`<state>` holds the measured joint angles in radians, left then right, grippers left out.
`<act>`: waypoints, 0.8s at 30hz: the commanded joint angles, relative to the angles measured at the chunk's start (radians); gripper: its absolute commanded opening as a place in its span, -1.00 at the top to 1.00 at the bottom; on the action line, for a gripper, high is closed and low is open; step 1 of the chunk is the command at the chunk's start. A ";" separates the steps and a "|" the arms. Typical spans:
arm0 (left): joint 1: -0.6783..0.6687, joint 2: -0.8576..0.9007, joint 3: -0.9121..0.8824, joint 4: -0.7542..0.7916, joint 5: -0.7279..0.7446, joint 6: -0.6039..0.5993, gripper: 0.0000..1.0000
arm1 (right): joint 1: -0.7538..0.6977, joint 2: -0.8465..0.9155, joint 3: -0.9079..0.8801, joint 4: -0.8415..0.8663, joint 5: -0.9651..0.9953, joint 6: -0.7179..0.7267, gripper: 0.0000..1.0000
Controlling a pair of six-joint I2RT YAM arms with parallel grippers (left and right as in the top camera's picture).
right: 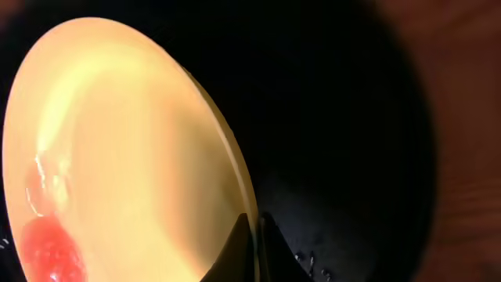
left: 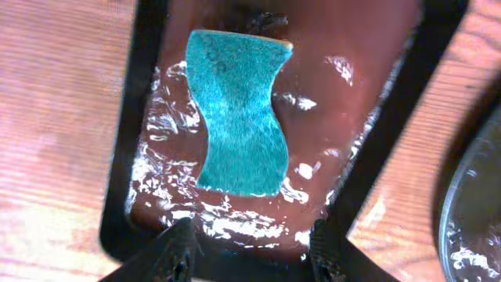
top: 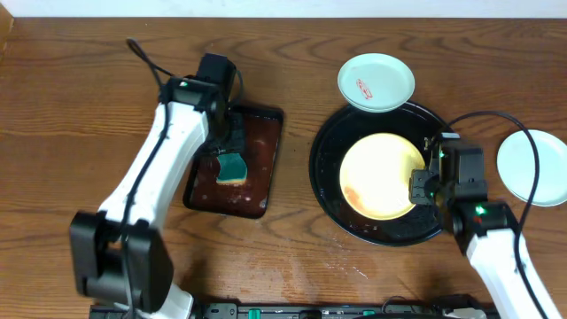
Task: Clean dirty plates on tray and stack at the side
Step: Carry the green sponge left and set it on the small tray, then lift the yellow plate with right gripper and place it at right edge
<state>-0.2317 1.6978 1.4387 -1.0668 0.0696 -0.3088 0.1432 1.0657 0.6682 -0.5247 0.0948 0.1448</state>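
Observation:
The pale yellow plate [top: 381,175] is held above the round black tray [top: 341,214], with a red smear at its lower left. My right gripper [top: 418,188] is shut on this plate's right rim; in the right wrist view the two fingers [right: 255,235] pinch the yellow plate's [right: 125,157] edge. A mint-white plate with a red smear [top: 376,81] rests on the tray's far rim. Another mint-white plate [top: 535,167] sits on the table at the right. My left gripper [top: 223,142] is open above a teal sponge [top: 232,167], which lies in wet sauce [left: 239,110] beyond the fingers [left: 249,251].
The sponge lies in a rectangular dark brown tray [top: 263,142] left of the black tray, holding shiny liquid [left: 313,94]. A cable loops over the right plate [top: 523,142]. Bare wooden tabletop surrounds both trays.

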 commanded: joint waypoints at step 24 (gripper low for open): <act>0.002 -0.280 0.012 -0.035 0.158 0.009 -0.65 | 0.624 -0.055 0.002 0.156 0.881 -0.332 0.98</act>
<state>-0.2317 1.4181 1.4387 -1.0977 0.2165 -0.3096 0.7200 1.0061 0.6682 -0.3859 0.8452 -0.1120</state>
